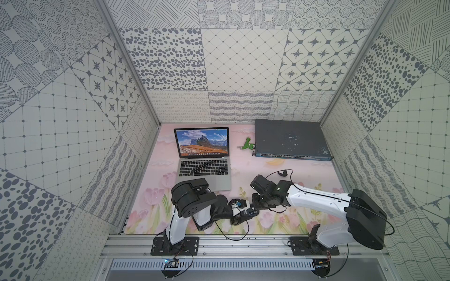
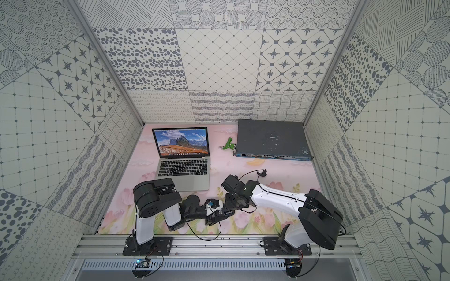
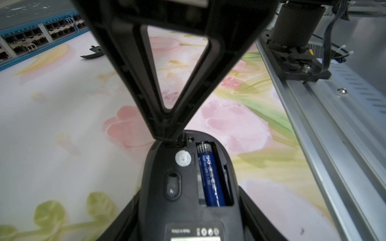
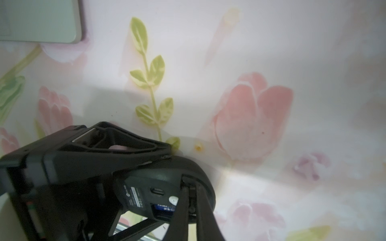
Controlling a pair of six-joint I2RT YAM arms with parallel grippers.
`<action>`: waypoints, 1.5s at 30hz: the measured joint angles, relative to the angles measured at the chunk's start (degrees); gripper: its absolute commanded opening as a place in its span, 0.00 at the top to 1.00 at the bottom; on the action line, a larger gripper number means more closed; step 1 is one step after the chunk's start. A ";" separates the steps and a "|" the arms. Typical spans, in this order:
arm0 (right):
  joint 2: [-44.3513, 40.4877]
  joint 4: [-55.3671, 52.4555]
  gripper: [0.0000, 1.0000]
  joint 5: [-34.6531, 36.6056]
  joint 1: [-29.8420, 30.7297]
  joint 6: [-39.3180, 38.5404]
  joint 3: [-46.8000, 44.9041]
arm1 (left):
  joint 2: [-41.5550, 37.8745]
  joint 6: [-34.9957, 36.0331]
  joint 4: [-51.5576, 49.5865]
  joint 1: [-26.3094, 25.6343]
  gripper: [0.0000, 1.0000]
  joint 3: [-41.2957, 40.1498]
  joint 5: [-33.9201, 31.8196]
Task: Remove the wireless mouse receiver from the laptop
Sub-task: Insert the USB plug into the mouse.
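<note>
1. The left claw was closed partway around a black mouse. It held the mouse belly-up near the 6 o'clock edge of the flowered mat, and a blue battery lay in the uncovered bay.
2. The right claw was pinched shut, with its tips pressed into the mouse's nose end. I could not tell whether anything tiny sat between them.
3. The receiver could not be made out. No nub showed along the laptop's edges in either top view, and it was too small to place.
4. The laptop stood open at about 10 o'clock from the 2 claws, near but apart. Its hinge ran 9 to 3, so a plug in either side would probably have pulled out along that line.
5. The right claw seemed nearer the laptop's 3 o'clock edge. The left arm's elbow overhung its 7 o'clock corner.
6. Bare mat lay along that 3 o'clock edge. The loose battery cover sat at 1 o'clock from the claws. The green stick sat farther off at 12, and the grey switch box at 1.
</note>
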 measured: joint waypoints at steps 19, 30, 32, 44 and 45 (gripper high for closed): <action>0.39 -1.57 0.63 2.78 1.09 -0.52 0.33 | 0.00 0.11 0.17 0.04 0.46 -0.02 0.20; -5.90 1.31 0.66 -1.79 -0.96 -2.25 0.31 | 0.00 0.26 0.04 0.04 0.46 0.07 0.00; -5.86 1.25 0.70 -1.75 -1.46 -2.21 0.22 | 0.00 0.26 0.02 0.04 0.46 0.07 0.00; -2.67 1.05 0.83 -1.18 -2.27 -2.03 -1.44 | 0.00 0.26 0.00 0.04 0.46 0.07 0.00; -2.23 1.03 0.83 -1.18 -2.27 -2.05 -1.55 | 0.00 0.26 0.00 0.04 0.46 0.07 0.00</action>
